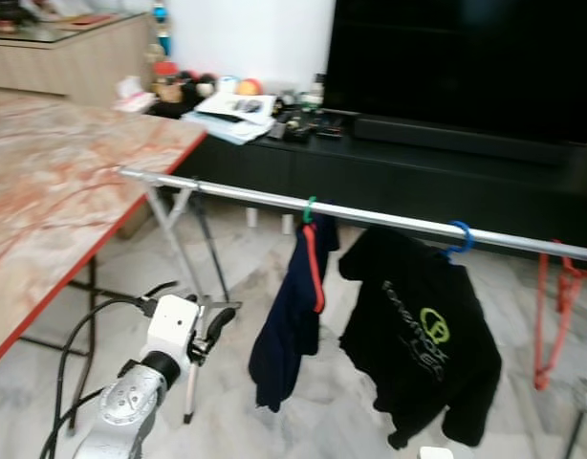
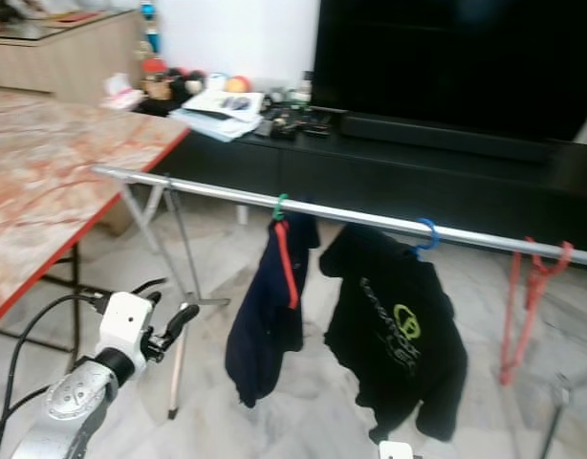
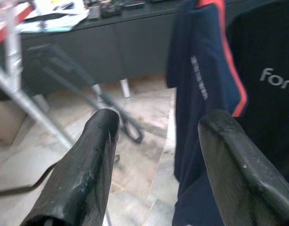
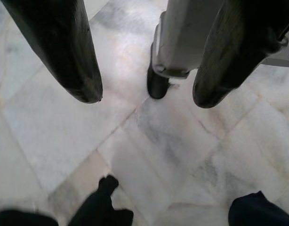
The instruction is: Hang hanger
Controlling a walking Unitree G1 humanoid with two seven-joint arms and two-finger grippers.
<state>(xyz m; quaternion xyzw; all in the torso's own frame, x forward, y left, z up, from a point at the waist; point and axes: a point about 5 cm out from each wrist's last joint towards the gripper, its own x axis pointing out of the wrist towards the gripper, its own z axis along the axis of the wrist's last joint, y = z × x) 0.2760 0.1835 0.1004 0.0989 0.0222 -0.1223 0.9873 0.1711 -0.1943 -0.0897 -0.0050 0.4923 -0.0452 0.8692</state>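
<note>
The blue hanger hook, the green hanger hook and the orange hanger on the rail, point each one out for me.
blue hanger hook (image 1: 460,235), left eye view, on the curve over the rail.
green hanger hook (image 1: 310,207), left eye view, on the loop at the rail.
orange hanger (image 2: 532,287), right eye view, on its hanging neck.

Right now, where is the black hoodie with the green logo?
In the left eye view the black hoodie hangs by a blue hanger on the metal rail, right of the navy shirt.

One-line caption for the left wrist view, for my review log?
Open left hand faces the navy shirt with orange trim hanging beside the black printed shirt, above pale marble floor.
</note>
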